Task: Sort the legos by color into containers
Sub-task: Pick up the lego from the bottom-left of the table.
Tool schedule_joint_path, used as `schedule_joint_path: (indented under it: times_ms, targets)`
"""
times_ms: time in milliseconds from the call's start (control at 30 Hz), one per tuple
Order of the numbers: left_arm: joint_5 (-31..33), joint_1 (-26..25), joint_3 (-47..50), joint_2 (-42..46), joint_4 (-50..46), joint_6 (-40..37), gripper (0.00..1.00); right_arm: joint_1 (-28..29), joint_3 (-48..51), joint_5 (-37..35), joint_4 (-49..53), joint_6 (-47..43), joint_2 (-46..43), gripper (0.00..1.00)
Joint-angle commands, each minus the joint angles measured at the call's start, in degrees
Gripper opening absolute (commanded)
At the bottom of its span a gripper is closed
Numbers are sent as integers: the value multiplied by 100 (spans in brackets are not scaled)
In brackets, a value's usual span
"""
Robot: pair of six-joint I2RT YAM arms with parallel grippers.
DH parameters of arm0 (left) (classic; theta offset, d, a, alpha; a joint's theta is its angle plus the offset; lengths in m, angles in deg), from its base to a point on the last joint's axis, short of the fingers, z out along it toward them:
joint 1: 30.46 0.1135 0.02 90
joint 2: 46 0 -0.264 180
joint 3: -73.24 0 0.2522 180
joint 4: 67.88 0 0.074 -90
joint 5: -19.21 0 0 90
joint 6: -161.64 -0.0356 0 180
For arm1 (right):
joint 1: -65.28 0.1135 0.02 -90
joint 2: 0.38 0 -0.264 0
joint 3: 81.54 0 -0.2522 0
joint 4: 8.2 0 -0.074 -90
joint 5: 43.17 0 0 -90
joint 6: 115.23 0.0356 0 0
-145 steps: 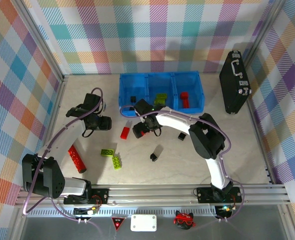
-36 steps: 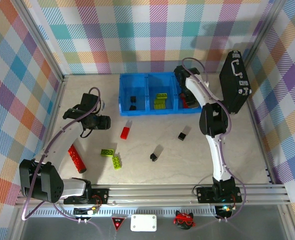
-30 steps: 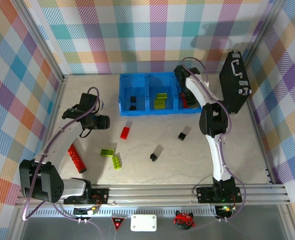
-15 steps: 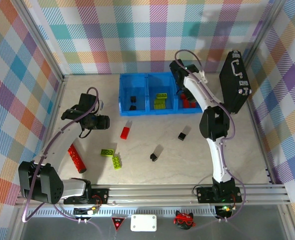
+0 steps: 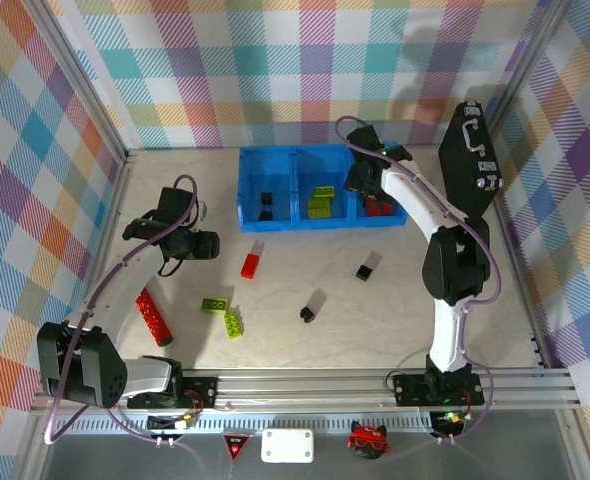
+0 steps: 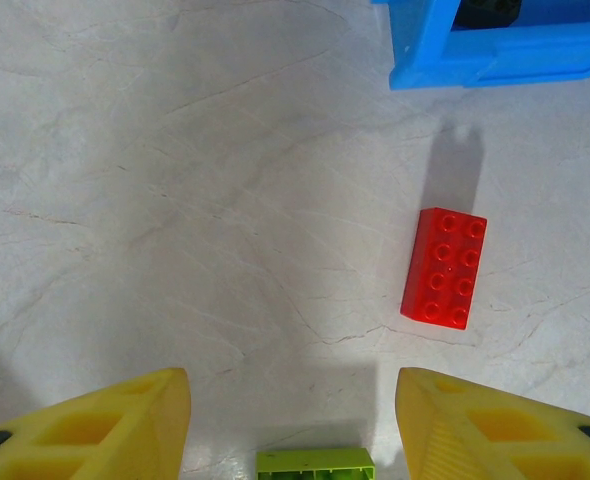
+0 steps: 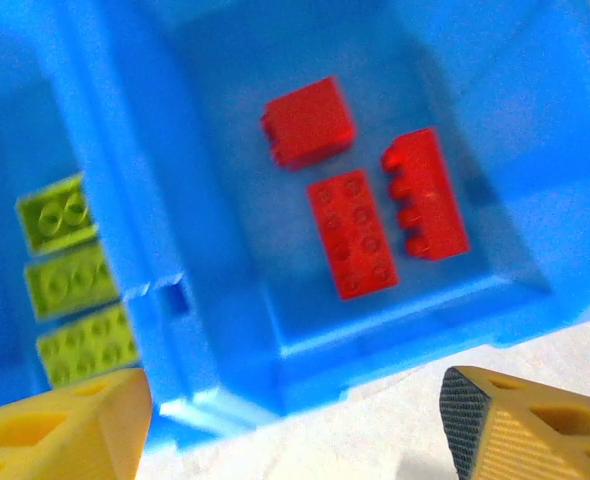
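Left gripper (image 6: 285, 425) is part open and right gripper (image 7: 295, 425) is open, both holding nothing. Dropping straight down, the left is risking missing the red brick (image 6: 444, 268) — lying at 2 o'clock in its wrist view.

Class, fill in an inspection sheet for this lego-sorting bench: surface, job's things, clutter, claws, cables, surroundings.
Surface: pale marbled table, no spills seen.
Job's things: three joined blue bins. They hold black legos on the left, green legos in the middle and three red legos on the right. Loose on the table: short red brick, long red tube, two green bricks, two black bricks.
Clutter: black handled case by the right wall.
Claws: left claw part open, empty, above the table. Right claw open, empty, over the red bin.
Cables: purple cable along each arm, no snag seen.
Surroundings: plaid walls, metal frame.
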Motion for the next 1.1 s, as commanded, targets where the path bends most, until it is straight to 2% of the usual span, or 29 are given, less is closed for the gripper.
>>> schedule_joint_path:
  times_ms: [0, 100, 300, 467, 733, 867, 933, 1067]
  targets:
    - [-149, 92, 70, -68, 35, -52, 56, 0, 352, 1093, -220, -1398, -489, 77]
    - [-219, 93, 83, -160, 2, 5, 56, 0, 737, 1452, -301, -1723, -787, 77]
    - [-480, -26, 66, -288, -233, 373, 57, -5, 1230, 1629, -264, -1908, -1160, 77]
    - [-84, -226, -34, -459, -849, 959, 59, 0, 1755, 1628, -497, -1873, -1491, 78]
    - [-53, -588, 821, 67, -669, 1695, 79, -44, 2120, 1620, -641, -1948, -1700, 78]
    - [270, -923, 1089, 25, -567, 1921, 84, -62, 2206, 1657, -679, -1959, -1724, 79]
    - [389, -1097, 1143, -102, -440, 2033, 90, -62, 2298, 1655, -761, -1955, -1771, 79]
    - [662, -1323, 1297, -326, -276, 2203, 91, -70, 2381, 1635, -793, -1935, -1844, 79]
